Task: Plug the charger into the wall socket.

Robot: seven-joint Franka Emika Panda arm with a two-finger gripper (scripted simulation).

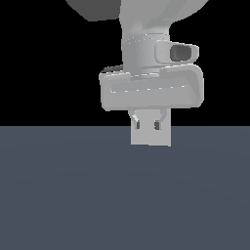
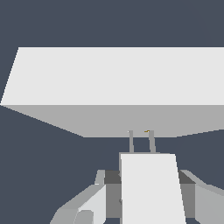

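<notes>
A: Exterior view: the arm hangs straight down over a flat blue-grey surface, its claw low, just above the far edge of that surface as seen here. What does it carry?

B: The charger, a small white block. In the wrist view the block sits between the claw's fingers, one on each flank, closed against its sides. Two short grey prongs stick out of its leading end.

A: And the socket?

B: The socket is the broad pale plate straight ahead of the prongs in the wrist view, far wider than the charger. One lit face and one shaded face show, meeting at a long straight edge. A tiny gold mark shows on the shaded face, right by the prong tips.

A: Are the prongs in?

B: Their tips reach the plate's near edge in the wrist view; whether they are touching it or have entered cannot be told.

A: In the exterior view, a light-grey rectangle stands right behind the fingers; charger or socket, I cannot tell.

B: Room to move: bare surface spreads wide on both flanks of the claw and in front of it in the exterior view.
</notes>
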